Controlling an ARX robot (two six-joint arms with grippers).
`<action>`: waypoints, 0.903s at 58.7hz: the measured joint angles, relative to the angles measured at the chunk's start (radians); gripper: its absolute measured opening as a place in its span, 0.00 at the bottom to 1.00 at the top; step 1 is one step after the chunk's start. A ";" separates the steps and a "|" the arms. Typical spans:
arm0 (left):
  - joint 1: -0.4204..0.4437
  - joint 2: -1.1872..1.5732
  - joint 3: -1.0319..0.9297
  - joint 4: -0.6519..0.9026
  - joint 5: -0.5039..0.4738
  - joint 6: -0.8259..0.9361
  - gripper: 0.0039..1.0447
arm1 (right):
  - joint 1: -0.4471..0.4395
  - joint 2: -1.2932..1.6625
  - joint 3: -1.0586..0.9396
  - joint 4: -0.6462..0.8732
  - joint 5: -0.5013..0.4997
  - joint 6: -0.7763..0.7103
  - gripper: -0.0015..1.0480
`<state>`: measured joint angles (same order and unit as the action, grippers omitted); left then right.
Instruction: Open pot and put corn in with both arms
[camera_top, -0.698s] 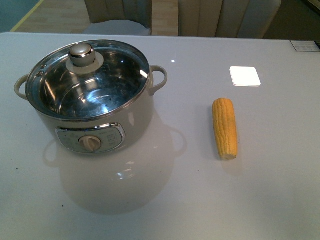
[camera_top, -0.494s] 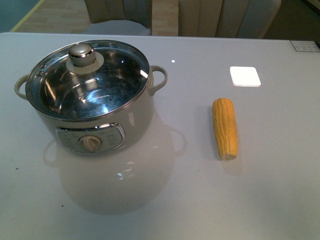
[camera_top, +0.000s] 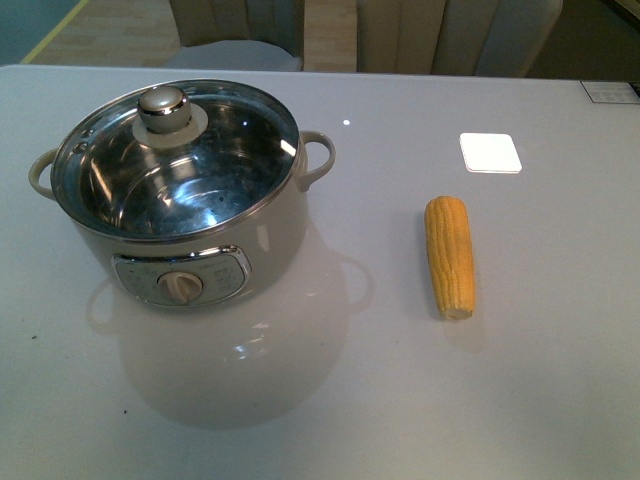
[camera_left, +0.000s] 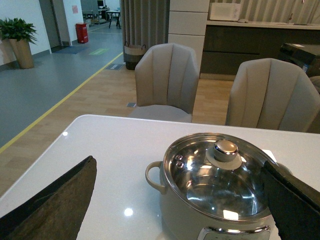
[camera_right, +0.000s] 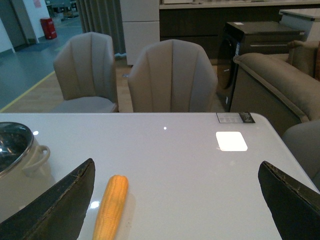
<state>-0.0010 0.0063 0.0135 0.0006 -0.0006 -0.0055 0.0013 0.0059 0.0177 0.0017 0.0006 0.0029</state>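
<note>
The cream pot (camera_top: 200, 250) stands on the left of the white table, dial facing me, with its glass lid (camera_top: 230, 150) on and the steel knob (camera_top: 163, 108) on top. The corn (camera_top: 449, 256) lies on the table to the pot's right, well apart from it. Neither arm shows in the front view. In the left wrist view my left gripper (camera_left: 179, 165) is open and holds nothing, with the pot (camera_left: 185, 220) and lid knob (camera_left: 226, 148) ahead of it. My right gripper (camera_right: 176, 165) is open and holds nothing, with the corn (camera_right: 111, 205) by one finger (camera_right: 55, 205).
Padded chairs (camera_left: 167, 80) stand beyond the table's far edge. A bright square reflection (camera_top: 490, 152) lies behind the corn and a small label (camera_top: 610, 92) sits at the far right corner. A sofa (camera_right: 270, 80) stands off to the right.
</note>
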 joint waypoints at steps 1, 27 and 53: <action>0.000 0.000 0.000 0.000 0.000 0.000 0.94 | 0.000 0.000 0.000 0.000 0.000 0.000 0.92; -0.041 0.440 0.205 -0.372 -0.034 -0.196 0.94 | 0.000 0.000 0.000 0.000 0.000 0.000 0.92; -0.058 1.140 0.502 0.162 0.073 -0.093 0.94 | 0.000 0.000 0.000 0.000 0.000 0.000 0.92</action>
<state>-0.0593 1.1461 0.5159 0.1623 0.0727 -0.0986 0.0013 0.0055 0.0177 0.0017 0.0002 0.0029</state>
